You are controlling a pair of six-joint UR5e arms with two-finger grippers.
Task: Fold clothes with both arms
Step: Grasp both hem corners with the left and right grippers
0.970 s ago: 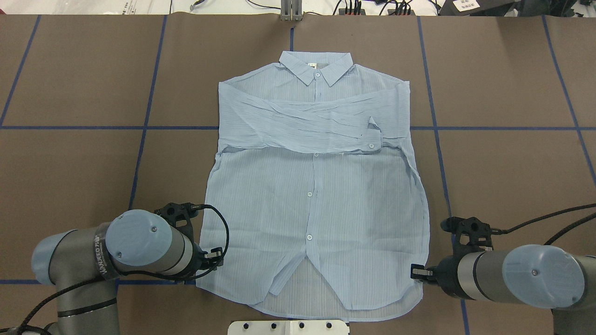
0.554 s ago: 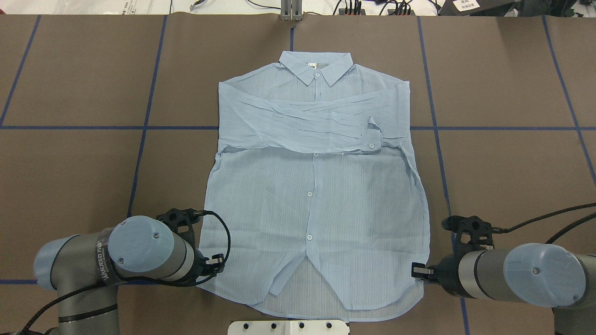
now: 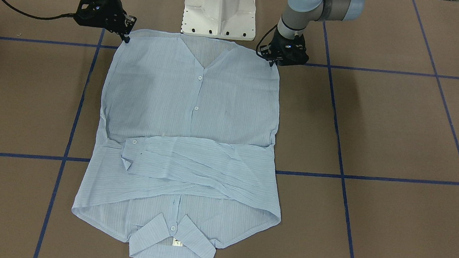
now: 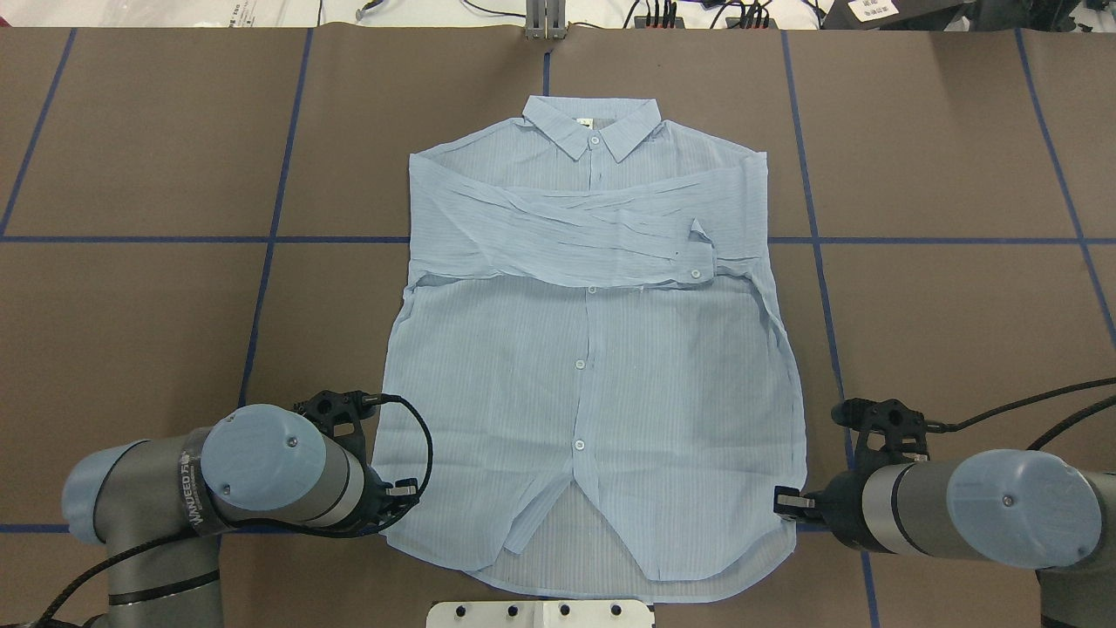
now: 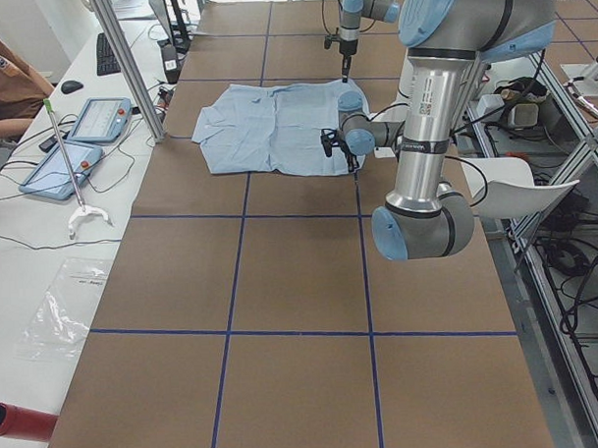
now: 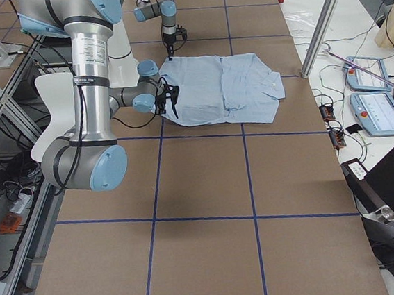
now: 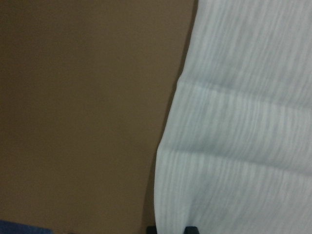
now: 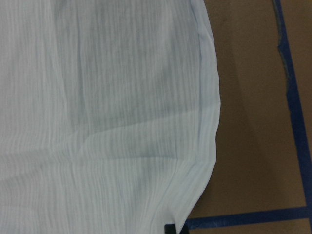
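Observation:
The light-blue shirt (image 4: pixel 593 384) lies flat, front up, on the brown table, collar (image 4: pixel 590 122) at the far side and both sleeves folded across the chest (image 4: pixel 567 235). My left gripper (image 4: pixel 403 495) sits low at the hem's left corner, closing on the shirt's edge; the left wrist view shows the shirt (image 7: pixel 243 122) running down between the fingertips. My right gripper (image 4: pixel 782 504) is at the hem's right corner, shut on the edge, with the shirt (image 8: pixel 97 122) creased toward it. From across the table the shirt (image 3: pixel 189 112) has the left gripper (image 3: pixel 270 60) and right gripper (image 3: pixel 126 37) at its two hem corners.
The white pedestal base (image 3: pixel 220 6) stands just behind the hem, between the arms. Blue tape lines (image 4: pixel 270 240) grid the brown table cover. A side bench holds tablets (image 5: pixel 99 118), with a person (image 5: pixel 4 77) seated beside it. A metal post (image 4: pixel 545 22) stands at the far edge.
My left arm shifted slightly at the hem's left corner, and that corner has pulled a little inward. The right gripper edged slightly toward the hem's right corner. The rest of the shirt stayed still.

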